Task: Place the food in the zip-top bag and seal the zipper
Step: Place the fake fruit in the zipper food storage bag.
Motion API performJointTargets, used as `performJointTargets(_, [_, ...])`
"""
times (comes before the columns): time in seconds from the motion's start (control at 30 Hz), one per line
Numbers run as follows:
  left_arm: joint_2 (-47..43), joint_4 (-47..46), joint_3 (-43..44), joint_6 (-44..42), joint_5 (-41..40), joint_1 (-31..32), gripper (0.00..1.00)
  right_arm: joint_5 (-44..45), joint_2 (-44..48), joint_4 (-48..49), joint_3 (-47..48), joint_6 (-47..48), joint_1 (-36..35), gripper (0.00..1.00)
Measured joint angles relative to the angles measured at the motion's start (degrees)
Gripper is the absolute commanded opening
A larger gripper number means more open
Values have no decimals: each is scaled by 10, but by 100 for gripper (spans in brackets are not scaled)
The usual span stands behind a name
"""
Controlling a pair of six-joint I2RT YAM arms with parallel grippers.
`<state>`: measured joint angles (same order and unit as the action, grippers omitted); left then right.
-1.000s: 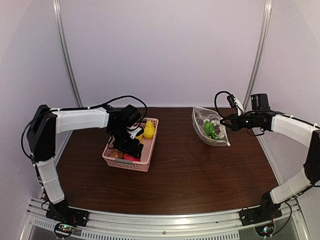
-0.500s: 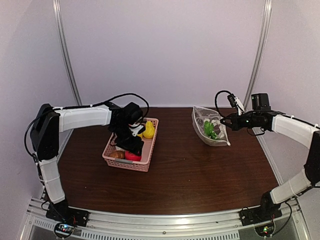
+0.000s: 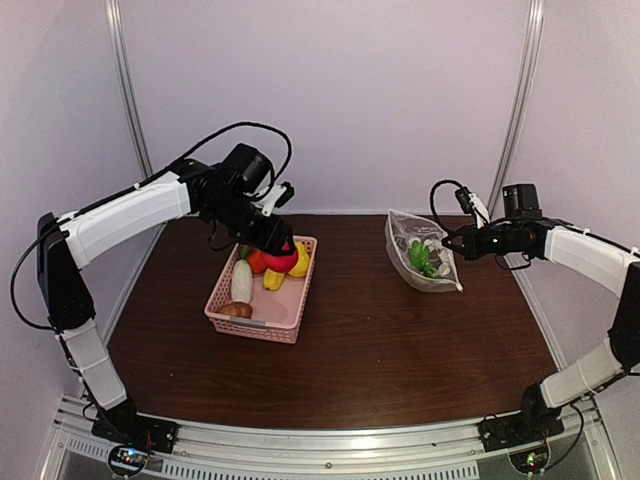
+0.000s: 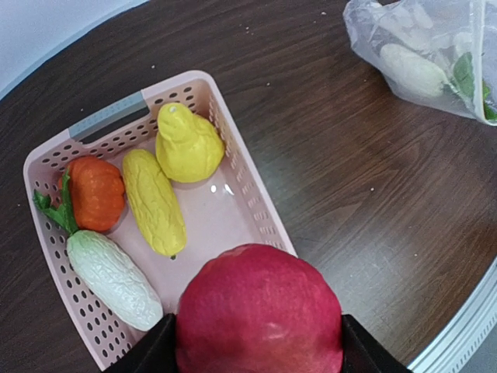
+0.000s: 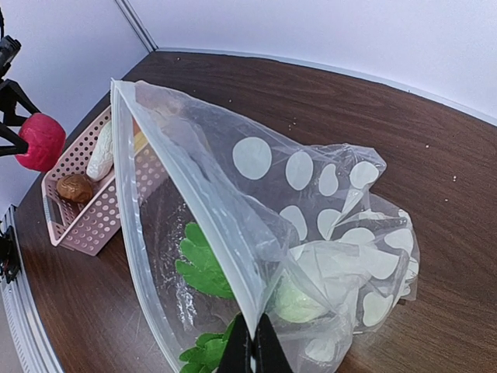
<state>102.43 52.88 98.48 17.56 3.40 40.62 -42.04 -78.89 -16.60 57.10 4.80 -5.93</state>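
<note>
Currently the left gripper point(image 3: 279, 252) is clamped on a red apple point(image 4: 258, 315), held in the air above the pink basket point(image 3: 262, 326) and not touching anything in it. The basket sits left of the bench middle, nearer the far edge. In it are a yellow pear point(image 4: 189, 144), a yellow corn cob point(image 4: 154, 200), an orange piece point(image 4: 97, 193), a white bumpy gourd point(image 4: 112, 280) and a brown piece point(image 5: 75, 187) at the near end. The right gripper point(image 5: 254, 353) is pinched shut on the zipper point(image 5: 177, 186), the white strip edging the dotted clear bag point(image 3: 420, 255). The bag rests on the bench near the far right corner, with its mouth held up and open toward the basket; the zipper is unsealed. Inside the bag are a green leafy piece point(image 5: 203, 264) and some white pieces point(image 5: 330, 268).
</note>
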Motion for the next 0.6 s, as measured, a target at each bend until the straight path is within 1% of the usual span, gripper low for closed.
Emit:
performJointTargets(0.07, [-8, -27, -10, 0, 20, 0, 46, 2, 1, -6, 3, 0, -1, 0])
performJointTargets(0.17, [-33, -112, -59, 1, 71, 2, 43, 6, 6, -19, 13, 7, -6, 0])
performJointTargets(0.23, [-52, -193, -105, 9, 113, 6, 42, 9, 9, -31, 23, 13, -9, 0])
performJointTargets(0.33, [-62, -297, -139, 29, 169, 23, 42, 14, 9, -53, 43, 24, -18, 0])
performJointTargets(0.47, [-47, -433, -138, 60, 215, 63, 42, 15, 5, -81, 73, 27, -26, 0])
performJointTargets(0.6, [2, -527, -100, 107, 230, 95, 42, 6, -7, -98, 104, 19, -32, 0])
